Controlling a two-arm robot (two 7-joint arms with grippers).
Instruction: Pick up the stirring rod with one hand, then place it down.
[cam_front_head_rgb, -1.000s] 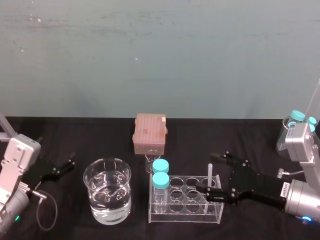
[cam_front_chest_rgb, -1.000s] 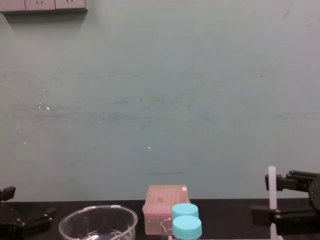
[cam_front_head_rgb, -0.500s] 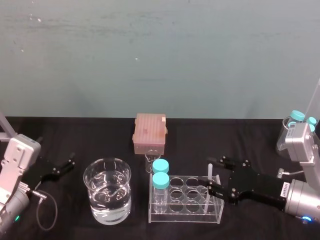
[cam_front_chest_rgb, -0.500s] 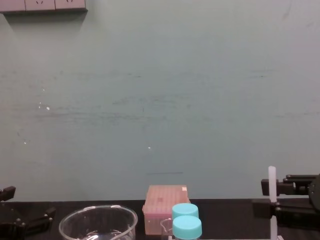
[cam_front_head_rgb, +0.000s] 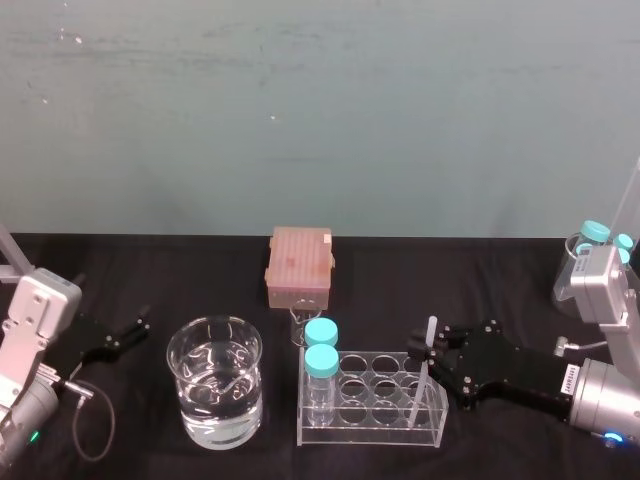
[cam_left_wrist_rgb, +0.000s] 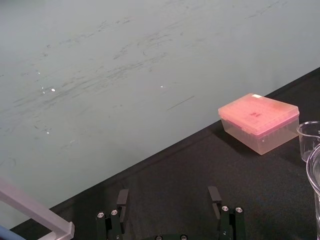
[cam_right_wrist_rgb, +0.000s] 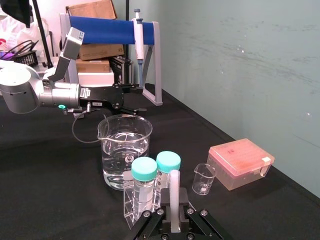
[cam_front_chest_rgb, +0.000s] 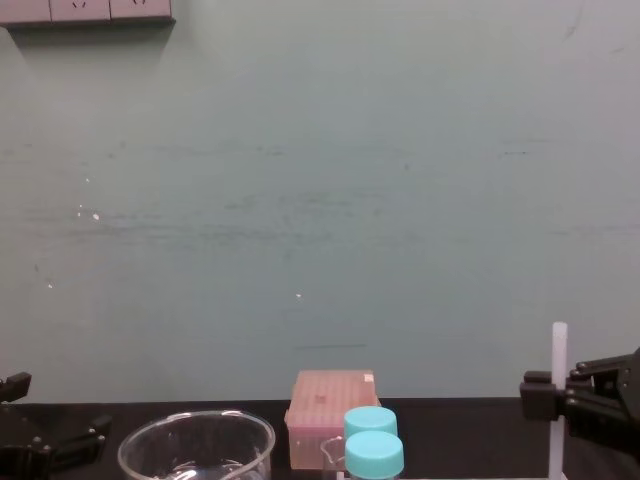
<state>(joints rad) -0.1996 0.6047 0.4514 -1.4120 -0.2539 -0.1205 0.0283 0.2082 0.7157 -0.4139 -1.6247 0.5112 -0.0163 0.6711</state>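
1. Stirring rod (cam_front_head_rgb: 430, 335): thin white rod. It leans, with its top towards the robot's right. Its lower end stands inside the clear rack (cam_front_head_rgb: 360, 432), at the rack's right end.
2. Right gripper (cam_front_head_rgb: 424, 362): reaches in from the right at the upper part of the rod. In the right wrist view its fingers (cam_right_wrist_rgb: 165, 216) sit pressed against either side of the rod, pinching it.
3. Left gripper (cam_front_head_rgb: 140, 322): parked at the table's left side, well apart from the rack, with its jaws spread wide and nothing between them.
4. Step in hand (judgement): the grasp is made and the lift-out is not yet done, since the rod's foot is in the rack.
5. Next move (judgement): raise the rod along its own line until the foot clears the rack's top plate, then carry it to bare table and lay it down. Because the rod leans, a sideways pull could catch the plate and drag the rack.
6. Neighbours: two blue-capped bottles (cam_front_head_rgb: 321, 347) stand in the rack's left end. A beaker of water (cam_front_head_rgb: 214, 392) stands to the left of the rack.
7. Hard to make out: which well holds the rod's foot cannot be told through the clear walls. The chest view cuts off the rack and the rod's lower half. The wrist view cuts off the finger roots.
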